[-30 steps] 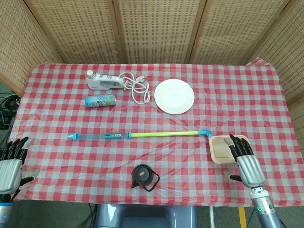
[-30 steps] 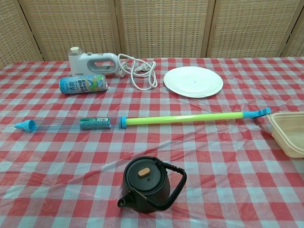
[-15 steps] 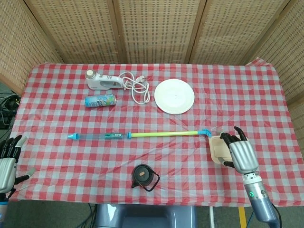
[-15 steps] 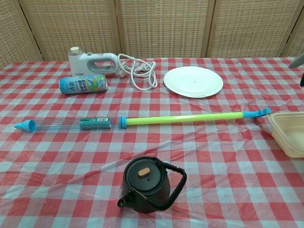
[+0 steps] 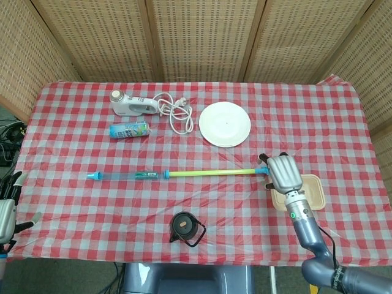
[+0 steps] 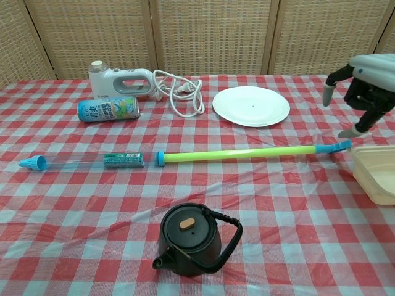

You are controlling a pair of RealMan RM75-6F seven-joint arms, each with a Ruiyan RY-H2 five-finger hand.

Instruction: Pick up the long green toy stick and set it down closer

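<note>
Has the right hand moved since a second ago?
Yes. The right hand went forward and leftward from the near edge of the beige rectangular container to above the long green toy stick's blue tip.

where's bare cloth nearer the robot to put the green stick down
Bare cloth runs along the near edge left of the black kettle, below the green stick. Another patch lies between the kettle and the beige container. The far left and centre are crowded: mixer, can, cord and plate.

mixer [image 6: 120,81] | can [image 6: 108,109] | plate [image 6: 251,105] | teapot [image 6: 190,238] | container [image 6: 374,172]
</note>
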